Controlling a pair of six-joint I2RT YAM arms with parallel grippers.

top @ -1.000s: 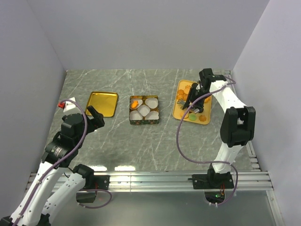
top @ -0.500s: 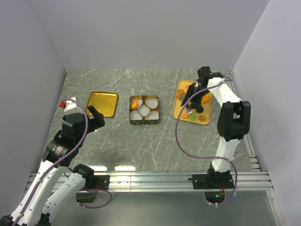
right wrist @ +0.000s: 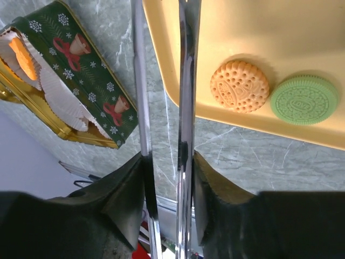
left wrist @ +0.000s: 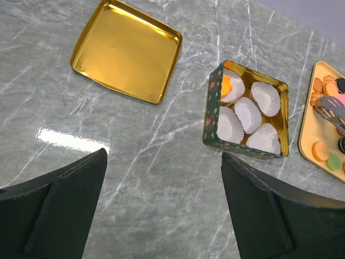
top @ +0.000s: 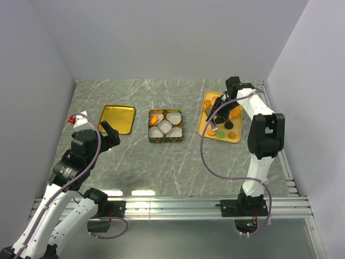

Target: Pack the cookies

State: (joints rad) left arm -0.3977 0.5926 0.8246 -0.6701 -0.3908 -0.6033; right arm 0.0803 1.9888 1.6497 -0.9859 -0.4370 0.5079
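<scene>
Cookies lie on the yellow tray point(top: 204, 128): an orange cookie point(right wrist: 239, 86) and a green cookie point(right wrist: 304, 100) near its edge, with more orange cookies point(left wrist: 321, 151) and dark ones. One orange cookie point(left wrist: 227, 86) sits in a paper cup in the green tin point(left wrist: 213, 108). My right gripper point(right wrist: 167, 162) is shut on metal tongs point(right wrist: 186, 65). It holds them over the tray point(right wrist: 259, 32), and their arms stand close together. The tong tips are out of the right wrist view. My left gripper point(left wrist: 163, 156) hangs open above bare table, left of the tin point(top: 165, 140).
A gold lid point(top: 118, 118) lies flat to the left of the tin. Several white paper cups point(left wrist: 245, 113) fill the tin. Grey walls close in the table on three sides. A metal rail runs along the near edge.
My right gripper has squeezed the tongs' arms closer together and shifted slightly over the tray. The left arm has not moved.
</scene>
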